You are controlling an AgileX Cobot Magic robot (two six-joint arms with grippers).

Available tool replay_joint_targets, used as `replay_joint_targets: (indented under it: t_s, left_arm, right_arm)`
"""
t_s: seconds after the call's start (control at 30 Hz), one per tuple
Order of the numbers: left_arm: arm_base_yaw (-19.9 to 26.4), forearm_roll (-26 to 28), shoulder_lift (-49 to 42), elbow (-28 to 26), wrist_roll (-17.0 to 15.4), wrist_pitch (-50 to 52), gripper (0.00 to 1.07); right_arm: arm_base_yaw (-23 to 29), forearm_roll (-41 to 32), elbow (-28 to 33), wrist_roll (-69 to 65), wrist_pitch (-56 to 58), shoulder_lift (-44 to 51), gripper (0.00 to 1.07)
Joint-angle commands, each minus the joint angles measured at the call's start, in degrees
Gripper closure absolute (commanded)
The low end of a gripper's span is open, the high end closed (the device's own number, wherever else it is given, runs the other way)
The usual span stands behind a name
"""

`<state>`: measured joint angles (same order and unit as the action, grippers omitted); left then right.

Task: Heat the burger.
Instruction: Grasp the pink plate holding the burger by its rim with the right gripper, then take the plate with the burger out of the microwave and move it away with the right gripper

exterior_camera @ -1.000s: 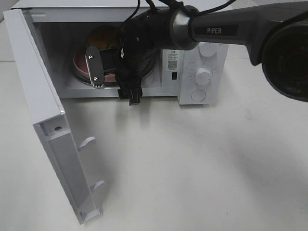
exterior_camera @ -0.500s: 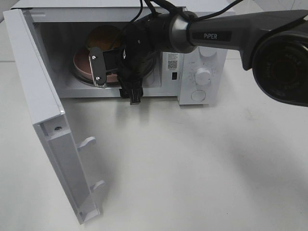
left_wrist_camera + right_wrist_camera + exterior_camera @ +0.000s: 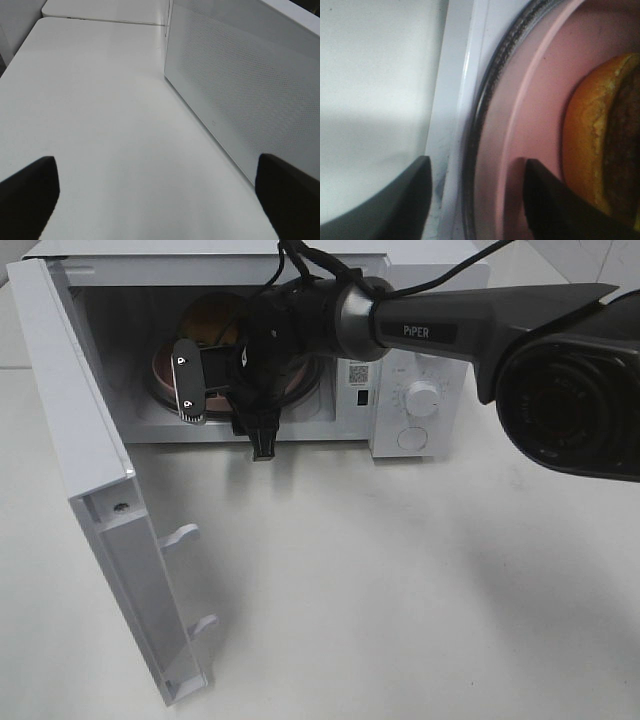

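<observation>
The burger (image 3: 212, 318), golden-brown bun uppermost, sits on a round pink plate (image 3: 163, 368) on the glass turntable inside the open white microwave (image 3: 420, 350). My right arm reaches into the cavity. The right gripper (image 3: 196, 388) is at the plate's near edge. In the right wrist view the gripper (image 3: 474, 170) is open, its jaws straddling the plate's rim (image 3: 520, 115), with the burger (image 3: 595, 145) just beyond. The left gripper (image 3: 157, 200) is open and empty over bare table beside the microwave's outer wall (image 3: 235, 85). It is out of the high view.
The microwave door (image 3: 90, 480) stands swung open at the left, its latch hooks facing the table. The control knobs (image 3: 422, 397) are to the right of the cavity. The right arm's bulk (image 3: 560, 370) hangs over the right of the table (image 3: 380, 590).
The right gripper and forearm have shifted a little to the left inside the microwave. The plate and burger stay in place on the turntable.
</observation>
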<state>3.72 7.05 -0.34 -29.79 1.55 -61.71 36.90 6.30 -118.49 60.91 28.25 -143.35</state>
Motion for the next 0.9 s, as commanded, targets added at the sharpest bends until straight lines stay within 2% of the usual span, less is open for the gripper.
replay_joint_targets:
  t_s: [0.03, 0.07, 0.1, 0.13, 0.17, 0.23, 0.9]
  left_arm:
    - [0.23, 0.23, -0.92, 0.17, 0.06, 0.29, 0.07]
    - [0.23, 0.23, -0.92, 0.17, 0.06, 0.29, 0.07]
    - [0.23, 0.23, -0.92, 0.17, 0.06, 0.29, 0.07]
    - [0.23, 0.23, -0.92, 0.17, 0.06, 0.29, 0.07]
    - [0.23, 0.23, -0.92, 0.17, 0.06, 0.29, 0.07]
    - [0.23, 0.23, -0.92, 0.17, 0.06, 0.29, 0.07]
    - [0.23, 0.23, -0.92, 0.17, 0.06, 0.29, 0.07]
  right_arm:
    - [0.06, -0.80, -0.40, -0.86, 1.26, -0.06, 0.84]
    - [0.06, -0.86, -0.40, -0.86, 1.49, -0.06, 0.90]
    - [0.06, -0.86, -0.40, -0.86, 1.49, -0.06, 0.90]
    - [0.06, -0.92, -0.40, -0.86, 1.89, -0.06, 1.00]
    - [0.06, -0.92, -0.40, -0.86, 1.89, -0.06, 1.00]
    - [0.06, -1.15, -0.40, -0.80, 3.21, -0.06, 1.07]
    - [1.38, -1.09, -0.34, -0.40, 7.56, 3.90, 1.07]
